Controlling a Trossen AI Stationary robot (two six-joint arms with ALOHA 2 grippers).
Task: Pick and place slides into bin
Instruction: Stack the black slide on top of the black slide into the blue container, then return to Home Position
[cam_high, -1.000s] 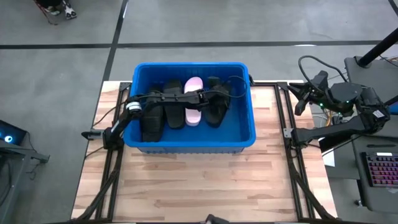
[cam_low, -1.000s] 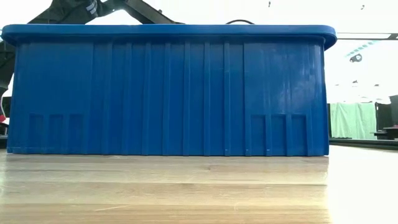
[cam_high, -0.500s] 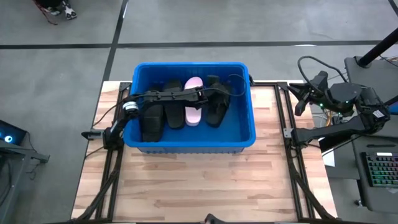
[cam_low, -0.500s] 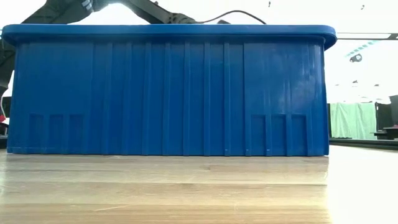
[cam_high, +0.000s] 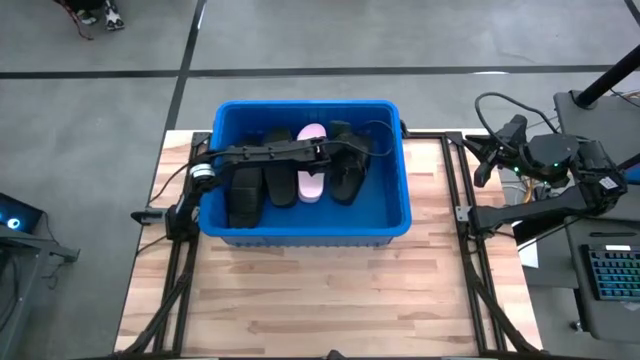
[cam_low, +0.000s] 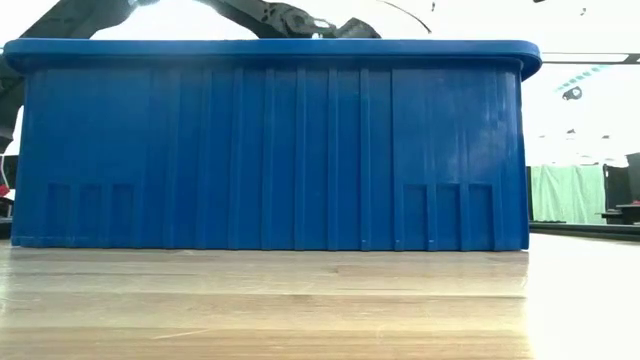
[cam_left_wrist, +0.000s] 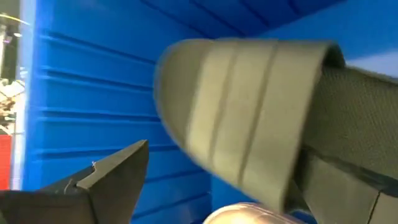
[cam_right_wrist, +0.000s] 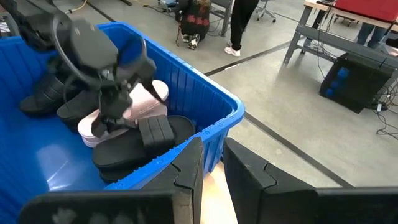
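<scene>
We see the left gripper (cam_high: 345, 150) reaching over the blue bin (cam_high: 395, 215) at twelve o'clock on the table; whether its jaws grip anything, we cannot tell. Slides (cam_high: 312, 172) lie inside. The right gripper (cam_high: 487, 160), jaws nearly closed and empty, waits at three o'clock.

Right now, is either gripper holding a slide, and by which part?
Cannot tell: left gripper is tight against a black slide's strap in the bin; right gripper holds nothing.

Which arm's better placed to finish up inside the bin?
Left. Its tool reaches over the bin, above the slides next to the pink one. The right tool sits over the table's right edge, away from the bin.
</scene>
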